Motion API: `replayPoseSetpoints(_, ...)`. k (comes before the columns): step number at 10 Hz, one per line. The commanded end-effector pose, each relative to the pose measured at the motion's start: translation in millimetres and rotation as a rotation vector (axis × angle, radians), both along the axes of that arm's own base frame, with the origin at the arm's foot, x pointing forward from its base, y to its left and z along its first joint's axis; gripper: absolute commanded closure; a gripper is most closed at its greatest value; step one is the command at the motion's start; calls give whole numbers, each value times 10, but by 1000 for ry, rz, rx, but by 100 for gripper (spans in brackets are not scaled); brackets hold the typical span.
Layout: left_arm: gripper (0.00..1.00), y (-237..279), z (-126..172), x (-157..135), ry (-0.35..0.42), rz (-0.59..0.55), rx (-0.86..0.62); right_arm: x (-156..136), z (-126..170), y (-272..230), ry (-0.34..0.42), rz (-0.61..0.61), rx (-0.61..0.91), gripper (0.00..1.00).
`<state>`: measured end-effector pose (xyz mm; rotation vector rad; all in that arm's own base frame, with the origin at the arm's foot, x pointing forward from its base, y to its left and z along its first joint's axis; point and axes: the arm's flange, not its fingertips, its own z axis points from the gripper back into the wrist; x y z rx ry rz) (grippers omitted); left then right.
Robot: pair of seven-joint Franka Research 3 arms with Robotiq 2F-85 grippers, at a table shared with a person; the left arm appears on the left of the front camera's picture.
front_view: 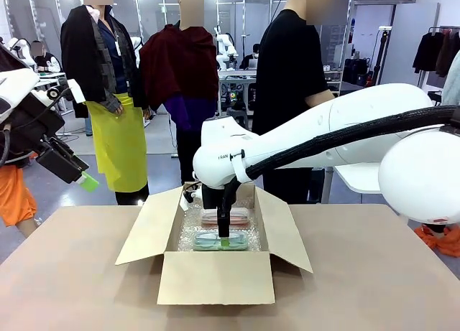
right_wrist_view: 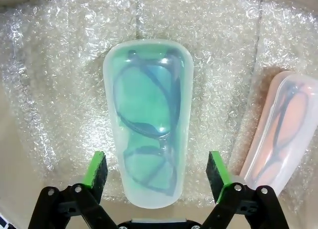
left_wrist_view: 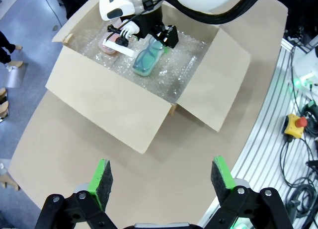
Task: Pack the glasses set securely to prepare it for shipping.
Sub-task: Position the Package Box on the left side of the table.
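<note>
The glasses set lies on bubble wrap inside an open cardboard box [front_view: 215,277]. The mint green case [right_wrist_view: 148,119] lies flat with dark glasses showing through its clear lid. The pale pink case [right_wrist_view: 280,129] rests beside it, farther from me in the front view. My right gripper [right_wrist_view: 158,170] hangs open just above the green case, its green pads either side of the case's near end and clear of it. In the front view the right gripper [front_view: 226,238] reaches down into the box. My left gripper [left_wrist_view: 161,177] is open and empty, high above the table.
The box's flaps [front_view: 147,227] stand open on all sides. A person in black [front_view: 291,72] stands behind the box at the table's far edge. Bare brown table [front_view: 359,295] surrounds the box. Cables and an emergency stop button [left_wrist_view: 296,123] lie beyond the table edge.
</note>
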<state>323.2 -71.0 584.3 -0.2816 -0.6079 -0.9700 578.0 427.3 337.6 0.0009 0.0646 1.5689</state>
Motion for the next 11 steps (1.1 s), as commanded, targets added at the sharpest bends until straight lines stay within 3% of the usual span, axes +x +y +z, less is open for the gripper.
replayPoseSetpoints(1,0,172,-10,230,100,83,-43,0,-1,0,0,0,0,0)
replayPoseSetpoints(2,0,304,-66,420,189,124,-130,-112,393,-101,-23,-43,47,0)
replayPoseSetpoints(4,0,474,-201,675,301,170,-276,-178,857,-396,-27,-180,145,0)
replayPoseSetpoints(6,0,590,-427,920,403,220,-316,-246,1125,-694,-51,-326,285,0)
replayPoseSetpoints(8,0,635,-592,1140,472,290,-385,-332,1376,-1063,-142,-475,321,0)
replayPoseSetpoints(9,0,651,-660,1225,548,276,-448,-391,1399,-1344,-180,-593,339,0)
replayPoseSetpoints(10,0,718,-750,1350,537,314,-443,-535,1450,-1659,-191,-695,390,0)
replayPoseSetpoints(11,0,770,-858,1463,586,323,-477,-721,1517,-1930,-219,-770,396,0)
